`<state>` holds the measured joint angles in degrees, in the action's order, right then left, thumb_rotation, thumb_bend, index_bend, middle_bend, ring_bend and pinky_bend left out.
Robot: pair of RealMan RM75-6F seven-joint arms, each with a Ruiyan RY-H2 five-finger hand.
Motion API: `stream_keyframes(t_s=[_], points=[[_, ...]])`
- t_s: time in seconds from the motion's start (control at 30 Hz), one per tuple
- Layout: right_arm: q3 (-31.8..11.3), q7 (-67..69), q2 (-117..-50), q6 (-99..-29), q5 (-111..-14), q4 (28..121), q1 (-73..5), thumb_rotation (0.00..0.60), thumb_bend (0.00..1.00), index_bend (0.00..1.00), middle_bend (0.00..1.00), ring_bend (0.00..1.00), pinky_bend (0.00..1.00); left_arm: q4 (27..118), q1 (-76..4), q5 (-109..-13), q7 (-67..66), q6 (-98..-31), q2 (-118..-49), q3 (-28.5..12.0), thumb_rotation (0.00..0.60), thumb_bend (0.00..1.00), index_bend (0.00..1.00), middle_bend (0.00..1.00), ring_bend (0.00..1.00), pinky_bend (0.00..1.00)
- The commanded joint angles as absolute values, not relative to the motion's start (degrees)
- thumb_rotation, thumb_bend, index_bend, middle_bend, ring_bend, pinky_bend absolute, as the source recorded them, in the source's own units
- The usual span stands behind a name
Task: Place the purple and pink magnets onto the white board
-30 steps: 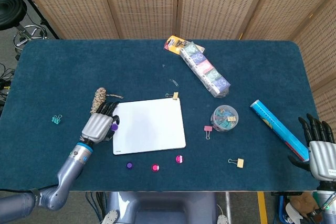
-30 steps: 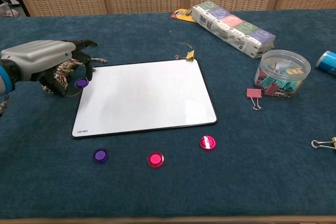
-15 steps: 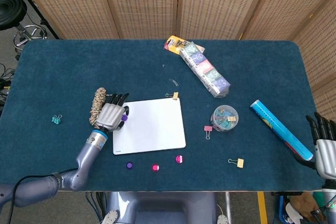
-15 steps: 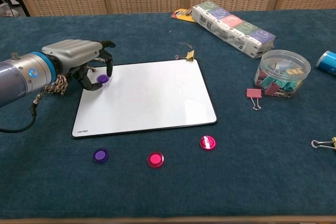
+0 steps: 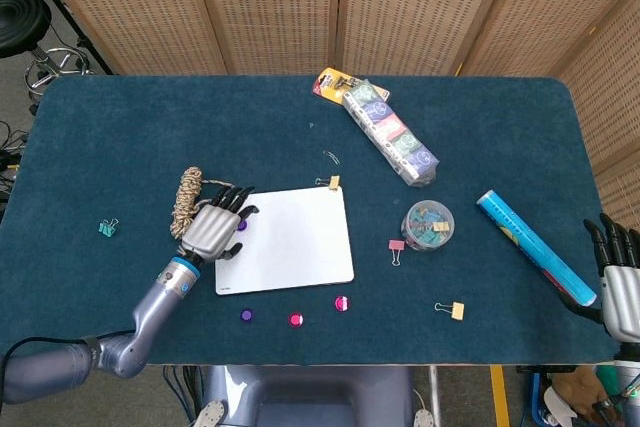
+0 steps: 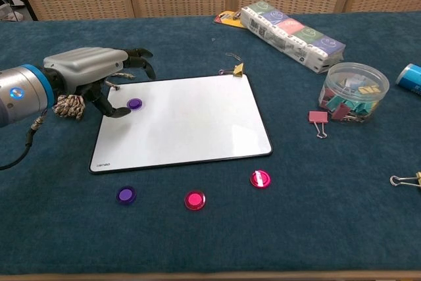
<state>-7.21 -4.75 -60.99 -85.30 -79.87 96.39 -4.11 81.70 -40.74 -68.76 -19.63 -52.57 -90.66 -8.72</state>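
I have the left hand point(image 6: 89, 74) over the whiteboard point(image 6: 191, 120) at its 10 o'clock corner, fingers spread and gripping nothing, with one purple magnet point(image 6: 134, 104) lying on the board just beside the thumb tip. Off the board on the blue table point(image 5: 150, 127), along its 6 o'clock edge, sit a second purple magnet point(image 6: 125, 195), a pink magnet point(image 6: 194, 200) and a pink-and-white one point(image 6: 260, 178). My right hand point(image 5: 620, 282) shows at 4 o'clock by the table edge, fingers straight and empty
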Motion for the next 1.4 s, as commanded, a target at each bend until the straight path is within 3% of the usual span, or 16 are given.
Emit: stream_keyframes(t_s=[0.03,0.2,0.43,0.7,1.4], points=[[-7.12,-5.01,-61.07,-85.30,-80.01,96.55,-4.13,0.600,0.00,0.00,0.00,0.00,0.00,84.91,-39.11,-88.30,-2.41,-55.48,-83.04,-0.23,0.600,0.36,0.27,0.00,0.00,0.00],[-6.98,-5.51,-61.25,-85.15,-80.17,96.70,-4.25,0.600,0.00,0.00,0.00,0.00,0.00,83.33,-38.81,-97.40,6.30,-59.65,-80.74,4.49,0.600,0.36,0.30,0.00,0.00,0.00],[-6.95,-5.57,-61.29,-84.96,-79.91,96.63,-4.25,0.600,0.00,0.00,0.00,0.00,0.00,87.15,-38.42,-101.08,2.36,-59.42,-78.95,8.06,0.600,0.36,0.33,0.00,0.00,0.00],[-6.98,-5.22,-61.10,-84.78,-79.78,96.65,-4.27,0.600,0.00,0.00,0.00,0.00,0.00,89.65,-36.94,-99.78,-4.09,-58.70,-79.51,8.50,0.600,0.36,0.34,0.00,0.00,0.00],[-6.87,-5.25,-61.13,-84.39,-79.64,96.60,-4.39,0.600,0.00,0.00,0.00,0.00,0.00,84.73,-34.34,-98.68,-8.18,-58.86,-85.91,8.88,0.600,0.36,0.35,0.00,0.00,0.00]])
